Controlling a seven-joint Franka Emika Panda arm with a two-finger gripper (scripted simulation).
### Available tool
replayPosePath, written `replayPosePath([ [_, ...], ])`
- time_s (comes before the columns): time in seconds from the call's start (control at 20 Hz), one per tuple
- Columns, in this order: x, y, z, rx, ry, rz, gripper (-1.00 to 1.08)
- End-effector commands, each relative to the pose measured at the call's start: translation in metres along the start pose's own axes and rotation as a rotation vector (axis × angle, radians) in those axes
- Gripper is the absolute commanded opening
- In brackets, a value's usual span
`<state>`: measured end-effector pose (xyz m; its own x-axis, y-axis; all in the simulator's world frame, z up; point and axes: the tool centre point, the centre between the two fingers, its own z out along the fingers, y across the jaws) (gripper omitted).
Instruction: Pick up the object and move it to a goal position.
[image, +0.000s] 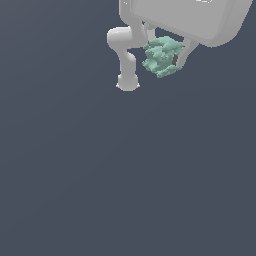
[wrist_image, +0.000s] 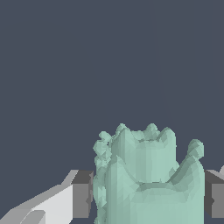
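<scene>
The mint-green lumpy object (image: 162, 56) sits between the fingers of my white gripper (image: 164, 59) near the top of the exterior view, held above the dark grey floor. The gripper is shut on it. One finger (image: 183, 54) shows on the exterior view's right of the object; the other is mostly hidden behind it. In the wrist view the object (wrist_image: 148, 179) fills the gap between the two dark finger pads (wrist_image: 82, 194), touching both.
The arm's base and lower links (image: 127, 60) stand just to the exterior view's left of the held object. The dark grey floor (image: 125, 175) spreads across the rest of the view.
</scene>
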<state>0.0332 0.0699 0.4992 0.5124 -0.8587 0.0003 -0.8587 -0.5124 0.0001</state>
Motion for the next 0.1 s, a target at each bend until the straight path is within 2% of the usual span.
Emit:
replayPosePath([
  [0.0, 0.0006, -0.0003, -0.001, 0.0, 0.0, 0.001, -1.0],
  [0.05, 0.0006, -0.0004, -0.0009, 0.0, 0.0, 0.001, -1.0],
])
